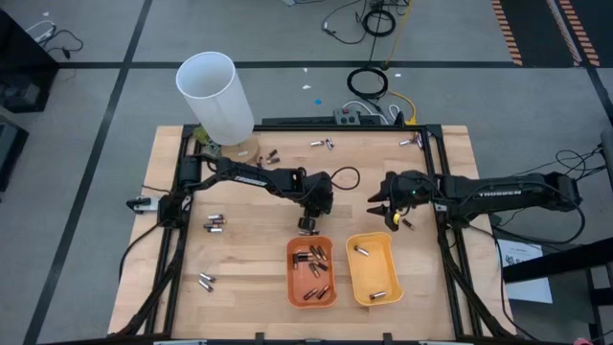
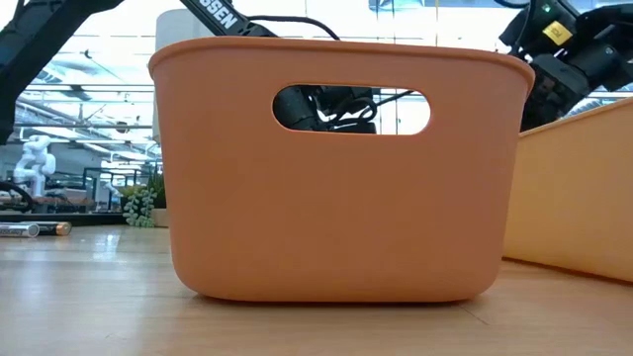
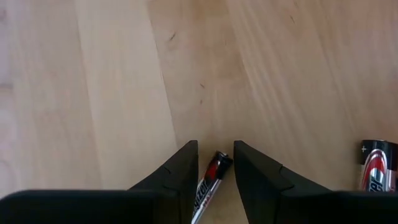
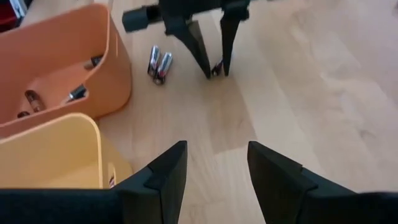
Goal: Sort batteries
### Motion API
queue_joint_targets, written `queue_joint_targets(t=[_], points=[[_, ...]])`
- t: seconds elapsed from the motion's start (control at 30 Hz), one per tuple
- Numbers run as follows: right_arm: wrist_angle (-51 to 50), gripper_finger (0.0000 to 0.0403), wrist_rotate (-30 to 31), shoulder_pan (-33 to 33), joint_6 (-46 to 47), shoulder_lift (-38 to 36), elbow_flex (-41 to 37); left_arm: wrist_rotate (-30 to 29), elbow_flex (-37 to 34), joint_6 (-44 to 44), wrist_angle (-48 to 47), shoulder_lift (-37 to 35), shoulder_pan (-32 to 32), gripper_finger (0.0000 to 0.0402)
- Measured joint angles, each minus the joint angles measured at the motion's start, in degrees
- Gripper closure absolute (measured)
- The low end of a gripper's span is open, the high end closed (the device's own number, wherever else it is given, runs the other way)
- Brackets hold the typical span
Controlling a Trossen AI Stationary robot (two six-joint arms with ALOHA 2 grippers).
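Note:
My left gripper [image 3: 216, 149] points down at the table's middle, just behind the orange tray [image 1: 311, 271]. It is open, with a finger on each side of a dark, red-marked battery [image 3: 211, 179] that lies on the wood. The right wrist view shows that battery [image 4: 217, 66] at the left gripper's [image 4: 214, 70] fingertips. Another dark cell [image 3: 377, 168] lies close by, and two silvery cells [image 4: 158, 64] lie beside the orange tray. My right gripper [image 4: 214, 155] hovers open and empty behind the yellow tray [image 1: 374, 268]. Several dark cells lie in the orange tray, and silvery ones lie in the yellow tray.
A tall white tube [image 1: 215, 96] stands at the table's far left. Loose batteries lie at the left [image 1: 214, 222], near left [image 1: 206, 281], far middle [image 1: 322, 144] and beside the right gripper [image 1: 404, 222]. In the low view the orange tray [image 2: 326, 168] hides most of the table.

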Motion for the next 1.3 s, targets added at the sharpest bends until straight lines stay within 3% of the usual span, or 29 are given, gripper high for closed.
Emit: queue_joint_targets(t=[0.17, 0.37, 0.53, 0.73, 1.3], points=[[0.0, 0.0243, 0.0, 0.0, 0.1, 0.0, -0.8, -0.5, 0.7, -1.2, 1.1, -0.1, 0.0, 0.0290], [0.8, 0.0243, 0.1, 0.0, 0.5, 0.0, -0.8, -0.6, 6.5, -1.5, 0.3, -1.9, -0.2, 0.0290], [0.8, 0.0243, 0.1, 0.0, 1.2, 0.0, -0.8, -0.5, 10.0, 2.8, -9.6, -1.5, 0.2, 0.0290], [0.8, 0.0243, 0.0, 0.0, 1.1, 0.0, -0.8, -0.1, 7.9, 3.1, -16.4, -1.6, 1.7, 0.0290], [0.8, 0.0243, 0.0, 0.0, 0.3, 0.0, -0.8, -0.4, 3.7, 4.1, -10.1, 0.4, 1.4, 0.0290]])
